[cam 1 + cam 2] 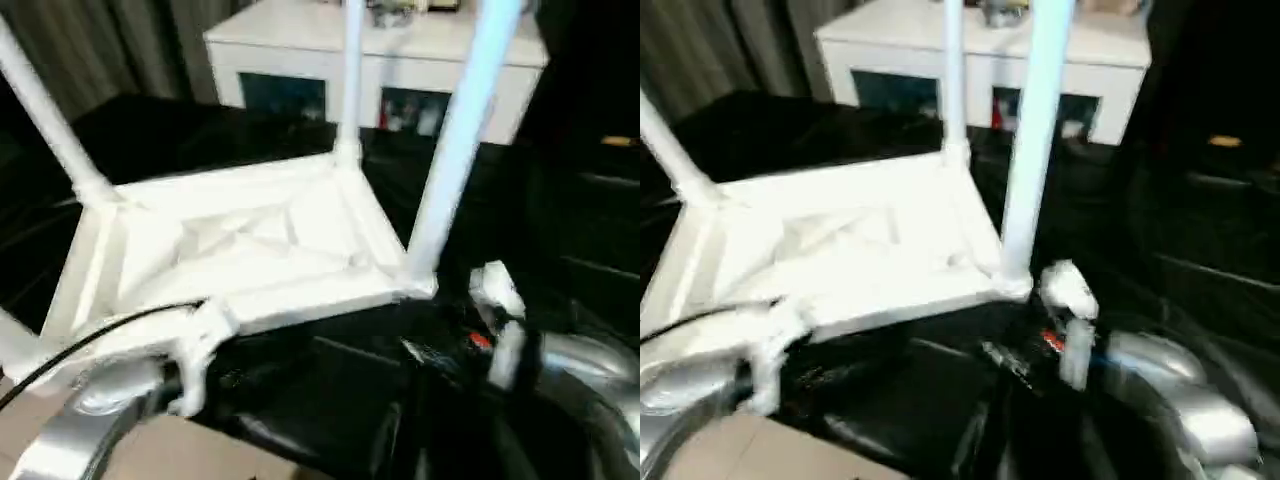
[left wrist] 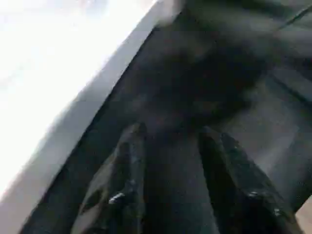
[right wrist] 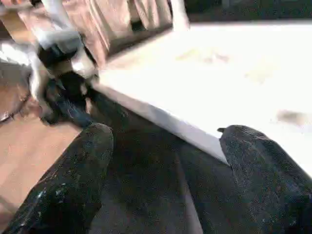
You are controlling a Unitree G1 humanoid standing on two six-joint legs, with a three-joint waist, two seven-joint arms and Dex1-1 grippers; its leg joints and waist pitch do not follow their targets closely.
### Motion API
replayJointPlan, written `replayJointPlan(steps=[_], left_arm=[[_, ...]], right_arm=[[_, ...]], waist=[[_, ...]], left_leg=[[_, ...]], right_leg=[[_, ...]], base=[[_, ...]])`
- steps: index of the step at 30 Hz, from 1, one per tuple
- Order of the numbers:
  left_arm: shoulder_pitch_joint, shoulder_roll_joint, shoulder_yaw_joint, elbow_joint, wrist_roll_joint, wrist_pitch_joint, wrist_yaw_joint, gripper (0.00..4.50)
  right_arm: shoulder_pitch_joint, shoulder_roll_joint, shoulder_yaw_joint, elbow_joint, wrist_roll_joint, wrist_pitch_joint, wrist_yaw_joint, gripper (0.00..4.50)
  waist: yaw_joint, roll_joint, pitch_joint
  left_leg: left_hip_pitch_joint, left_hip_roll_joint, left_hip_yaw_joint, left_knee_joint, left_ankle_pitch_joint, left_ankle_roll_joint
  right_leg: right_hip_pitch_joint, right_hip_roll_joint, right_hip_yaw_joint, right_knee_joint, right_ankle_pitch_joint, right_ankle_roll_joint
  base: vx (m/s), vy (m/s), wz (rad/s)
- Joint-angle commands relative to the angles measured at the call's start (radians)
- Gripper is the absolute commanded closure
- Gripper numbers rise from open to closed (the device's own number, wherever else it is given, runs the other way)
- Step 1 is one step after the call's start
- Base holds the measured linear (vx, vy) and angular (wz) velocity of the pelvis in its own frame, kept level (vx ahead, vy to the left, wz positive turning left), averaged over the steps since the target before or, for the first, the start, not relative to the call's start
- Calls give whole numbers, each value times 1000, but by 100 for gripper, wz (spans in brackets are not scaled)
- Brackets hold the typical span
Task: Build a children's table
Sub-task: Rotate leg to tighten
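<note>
Left claw [image 2: 168,195]: two black fingers [image 2: 127,185] spread apart with nothing between them, hovering over the dark bench surface [image 2: 253,83], just beside the white rim of the table top. In the head views, its white wrist housing at the near left edge of the top, a black cable trailing off to the left over the silver forearm.

Right claw [image 3: 165,180]: two black fingers [image 3: 73,180] spread wide, empty, pointing at the near edge of the white top. On the near side of that edge, at the left of the right wrist view, the left wrist housing over a patch of tan floor [image 3: 29,146]. In the head views, right wrist housing near the near right corner of the top, close to the foot of the nearest leg; touching or not, cannot tell.

Small white plastic children's table [image 1: 250,240]: upside down on the black bench [image 1: 330,400], square top flat with ribbed underside facing up, long round white legs [image 1: 455,150] rising from its corners, three of them plainly seen. Near edge of the top between the two claws.

Beyond, at the far side: white cabinet with dark glass doors [image 1: 300,80], grey curtain [image 1: 130,40] to the far left.
</note>
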Motion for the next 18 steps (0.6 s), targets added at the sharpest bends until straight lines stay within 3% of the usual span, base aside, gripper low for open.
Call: replayJointPlan(steps=[1,2,3,4,5,6,7,8,9,10,12,13,16,18], left_arm=[[58,57,48,-79,1,84,30,231],[76,74,53,-106,-16,118,35,222],[94,94,56,-131,-23,153,37,213],[103,105,58,-143,-25,173,39,213],[124,122,68,-171,-29,209,51,208],[131,127,72,-180,-30,221,55,199],[138,133,79,-185,-19,231,67,188],[137,136,94,-166,20,242,99,180],[137,136,94,-166,20,242,99,180],[136,137,100,-158,41,242,110,175],[135,144,109,-157,62,261,138,155],[135,148,110,-159,62,265,145,143],[134,162,125,-175,47,305,180,128],[133,171,129,-181,60,314,199,109]], right_arm=[[-22,47,39,-3,6,30,-55,64],[-25,59,50,-7,10,38,-67,64],[-36,85,65,3,-2,40,-95,64],[-43,102,73,10,-11,40,-113,64],[-61,144,85,26,-18,45,-156,64],[-67,158,88,31,-20,47,-170,64],[-77,186,96,39,-24,49,-196,64],[-98,261,94,74,-48,33,-278,64],[-98,261,94,74,-48,33,-278,64],[-105,295,89,90,-55,27,-312,64],[-115,348,78,117,-70,6,-374,64],[-117,359,77,122,-74,2,-388,64],[-147,432,38,180,-87,-34,-495,64],[-191,470,-22,253,-105,-83,-593,64]], waist=[[-1,-14,-41],[-5,-12,-38],[-8,-17,-36],[-4,-16,-40],[-8,-19,-41],[-7,-16,-41],[-2,-22,-41],[-1,-22,-42],[-5,-21,-42],[-6,-31,-42],[-3,-26,-46],[-3,-30,-48],[-4,-28,-52],[-5,-27,-51]], left_leg=[[14,31,-13,-93,-289,5],[10,29,-13,-95,-290,4],[9,30,-16,-99,-307,-2],[18,30,-15,-97,-310,-13],[17,30,-13,-97,-306,-16],[15,30,-16,-100,-302,-22],[18,31,-15,-99,-299,-25],[21,31,-13,-99,-299,-28],[17,27,-12,-99,-292,-39],[14,26,-12,-100,-290,-38],[16,26,-13,-99,-261,-47],[15,25,-14,-98,-250,-47],[17,21,-12,-95,-217,-53],[18,20,-11,-95,-226,-57]], right_leg=[[22,-35,33,-86,-335,-146],[21,-33,33,-86,-334,-145],[22,-30,31,-89,-339,-140],[15,-29,33,-85,-316,-145],[14,-28,34,-83,-297,-151],[16,-27,33,-80,-272,-154],[15,-26,33,-78,-253,-153],[12,-24,35,-79,-240,-154],[13,-23,35,-75,-218,-159],[17,-24,34,-76,-215,-155],[18,-24,35,-69,-161,-148],[22,-24,33,-68,-133,-147],[21,-22,32,-60,-73,-158],[23,-22,32,-60,-77,-160]], base=[[0,0,0],[0,0,0],[0,0,0],[0,0,0],[0,0,0],[0,0,0],[0,0,0],[0,0,0],[0,0,0],[0,0,0],[0,0,0],[0,0,0],[0,0,0],[0,0,0]])
